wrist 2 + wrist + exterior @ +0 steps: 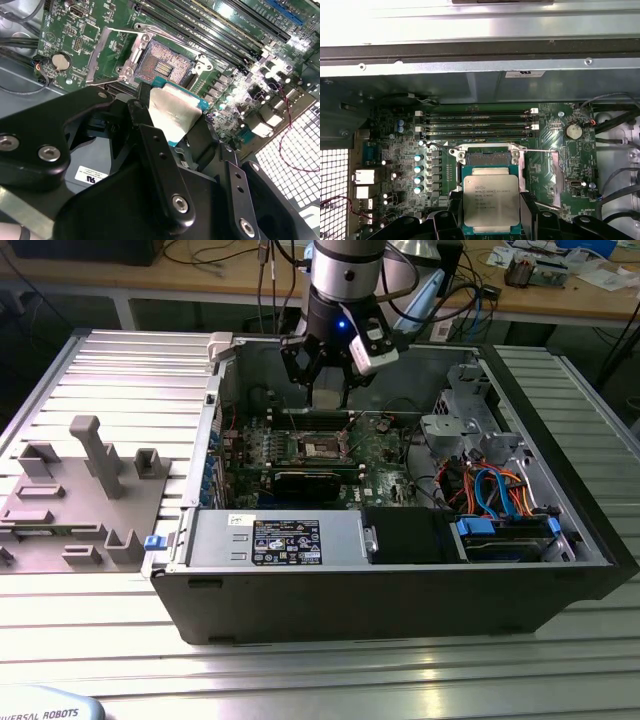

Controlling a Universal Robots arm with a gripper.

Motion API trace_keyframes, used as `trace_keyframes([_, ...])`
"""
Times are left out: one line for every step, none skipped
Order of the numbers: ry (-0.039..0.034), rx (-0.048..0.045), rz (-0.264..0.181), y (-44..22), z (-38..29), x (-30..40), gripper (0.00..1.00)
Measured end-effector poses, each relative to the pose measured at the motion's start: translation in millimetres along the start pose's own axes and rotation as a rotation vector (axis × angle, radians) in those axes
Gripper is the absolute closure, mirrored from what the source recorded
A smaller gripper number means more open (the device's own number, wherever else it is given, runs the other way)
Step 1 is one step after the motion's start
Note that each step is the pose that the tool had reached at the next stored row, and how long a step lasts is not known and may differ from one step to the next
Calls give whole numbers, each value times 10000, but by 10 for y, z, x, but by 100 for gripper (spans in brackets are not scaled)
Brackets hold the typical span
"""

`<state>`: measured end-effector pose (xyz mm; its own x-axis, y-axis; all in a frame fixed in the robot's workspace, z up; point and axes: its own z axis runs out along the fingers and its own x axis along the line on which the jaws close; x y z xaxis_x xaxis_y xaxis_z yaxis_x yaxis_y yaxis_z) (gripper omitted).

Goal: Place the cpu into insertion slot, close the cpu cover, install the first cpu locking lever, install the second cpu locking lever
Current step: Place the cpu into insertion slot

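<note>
Above the open case (400,570) on the ribbed desk (120,370), in the exterior view, the arm (345,270) hangs over the green board (385,455). Its gripper (325,380) pinches a small pale plate, the cpu (326,398), clear above the socket (318,447). A grey moulded tray (70,490) lies on the desk at the exterior view's left.

In the second wrist view the cpu (175,112) is a flat square. Its silvery metal top catches a bright glare, and a thin blue-green rim shows along its edges. Black fingers (155,150) clamp it on opposite sides. It hovers just short of the socket (162,62), whose bare bed of fine contacts is uncovered. The cover (107,55) is swung up beside the socket, and a thin wire lever (125,31) crosses its top. A coin cell (61,61) sits near it.

In the first wrist view the cpu (490,200) faces the camera. It has a grey metal cap with dark print and notched sides, set on a green board edge. The gripper (490,217) holds it by two flanks. It hides the near part of the socket (487,156), apart from it and not seated. Memory slots (477,122) run beyond.
</note>
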<state>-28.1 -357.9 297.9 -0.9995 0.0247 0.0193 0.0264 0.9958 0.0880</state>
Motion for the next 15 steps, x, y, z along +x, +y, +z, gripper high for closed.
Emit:
trace_keyframes([0,0,0,0,2,0,46])
trace_keyframes([0,0,1,0,3,0,46])
trace_keyframes([0,0,0,0,5,0,46])
trace_keyframes([0,-1,0,-1,7,0,46])
trace_keyframes([0,0,0,-1,10,0,46])
trace_keyframes([0,0,1,-1,11,0,46])
trace_keyframes([0,0,0,-1,13,0,46])
trace_keyframes([0,-1,1,-1,15,0,46])
trace_keyframes([0,0,1,-1,17,0,46])
trace_keyframes([0,-1,0,-2,19,0,46])
trace_keyframes([-1,0,0,-2,22,0,46])
trace_keyframes([0,0,0,-2,25,0,46])
trace_keyframes([0,0,1,-2,28,0,46])
trace_keyframes([0,0,0,-3,31,0,46])
trace_keyframes([0,-1,0,-3,32,-1,46])
